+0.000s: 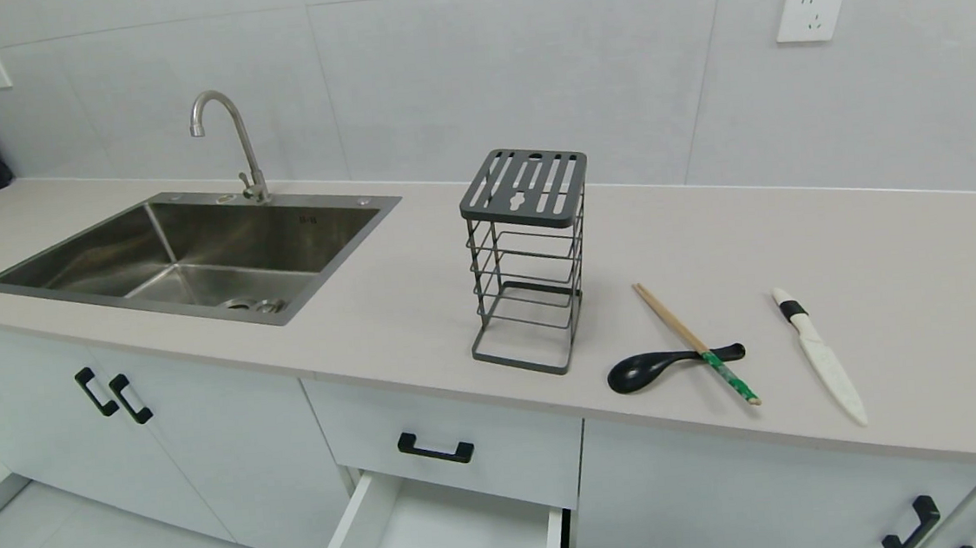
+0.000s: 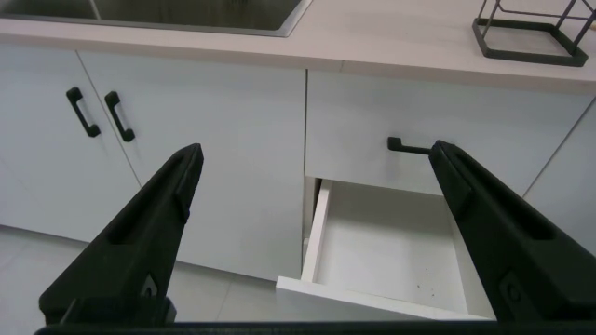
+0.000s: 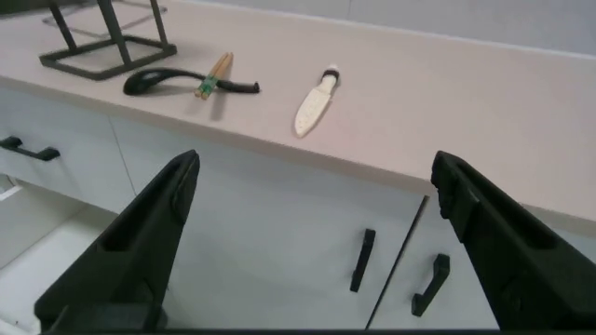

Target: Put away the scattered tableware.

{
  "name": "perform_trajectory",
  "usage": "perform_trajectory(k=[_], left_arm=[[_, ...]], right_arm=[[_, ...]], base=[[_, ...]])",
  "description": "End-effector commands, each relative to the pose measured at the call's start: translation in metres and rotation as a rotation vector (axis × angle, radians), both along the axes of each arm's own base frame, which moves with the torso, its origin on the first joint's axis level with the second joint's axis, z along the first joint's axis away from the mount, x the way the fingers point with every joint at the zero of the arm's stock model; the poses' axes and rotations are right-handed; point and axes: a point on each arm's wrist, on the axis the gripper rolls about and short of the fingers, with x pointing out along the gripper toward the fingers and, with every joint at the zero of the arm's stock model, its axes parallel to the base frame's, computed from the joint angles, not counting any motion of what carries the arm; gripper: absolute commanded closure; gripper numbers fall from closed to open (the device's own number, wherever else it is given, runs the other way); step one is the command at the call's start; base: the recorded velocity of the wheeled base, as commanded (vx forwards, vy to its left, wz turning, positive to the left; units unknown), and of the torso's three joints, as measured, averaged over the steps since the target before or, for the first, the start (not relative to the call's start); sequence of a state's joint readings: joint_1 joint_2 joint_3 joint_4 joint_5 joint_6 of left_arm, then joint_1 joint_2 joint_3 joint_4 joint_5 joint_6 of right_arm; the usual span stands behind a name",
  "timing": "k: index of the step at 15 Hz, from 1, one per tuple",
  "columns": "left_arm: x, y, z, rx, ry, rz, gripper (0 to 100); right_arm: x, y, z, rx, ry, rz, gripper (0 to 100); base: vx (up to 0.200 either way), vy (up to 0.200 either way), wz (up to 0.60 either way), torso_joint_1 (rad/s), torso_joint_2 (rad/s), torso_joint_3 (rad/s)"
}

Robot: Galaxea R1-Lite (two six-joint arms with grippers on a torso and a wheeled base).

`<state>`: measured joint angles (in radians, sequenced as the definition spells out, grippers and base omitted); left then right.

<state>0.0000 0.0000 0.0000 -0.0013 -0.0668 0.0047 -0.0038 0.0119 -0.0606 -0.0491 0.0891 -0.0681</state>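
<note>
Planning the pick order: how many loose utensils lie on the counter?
3, all right of the wire rack: a black spoon, chopsticks lying across its handle, possibly a tight pair, and a white knife farthest right.

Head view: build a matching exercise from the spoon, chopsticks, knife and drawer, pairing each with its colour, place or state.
1 spoon
2 chopsticks
3 knife
4 drawer

A pulled open
B white blade, lying apart from the others
C all black, next to the rack
D resting across another utensil's handle

Pairs: 1-C, 2-D, 3-B, 4-A
</note>
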Motion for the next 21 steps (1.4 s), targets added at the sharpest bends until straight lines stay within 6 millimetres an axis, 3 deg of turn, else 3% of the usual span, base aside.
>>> perform_trajectory(k=[1,10,18,21], left_arm=[[0.0,0.0,0.0,0.0,0.0,-0.001,0],[0.0,0.0,0.0,0.0,0.0,-0.001,0],[0.0,0.0,0.0,0.0,0.0,-0.001,0],[0.0,0.0,0.0,0.0,0.0,-0.001,0]], right_arm=[[-0.002,0.0,0.081,0.005,-0.105,0.024,0],[0.071,0.007,0.106,-0.006,0.229,0.24,0],[0.115,0.017,0.102,-0.03,0.407,0.321,0],[0.139,0.03,0.091,-0.102,0.521,0.343,0]], base=[[0.0,0.0,0.0,0.0,0.0,0.0],[0.0,0.0,0.0,0.0,0.0,0.0],[0.0,0.0,0.0,0.0,0.0,0.0],[0.0,0.0,0.0,0.0,0.0,0.0]])
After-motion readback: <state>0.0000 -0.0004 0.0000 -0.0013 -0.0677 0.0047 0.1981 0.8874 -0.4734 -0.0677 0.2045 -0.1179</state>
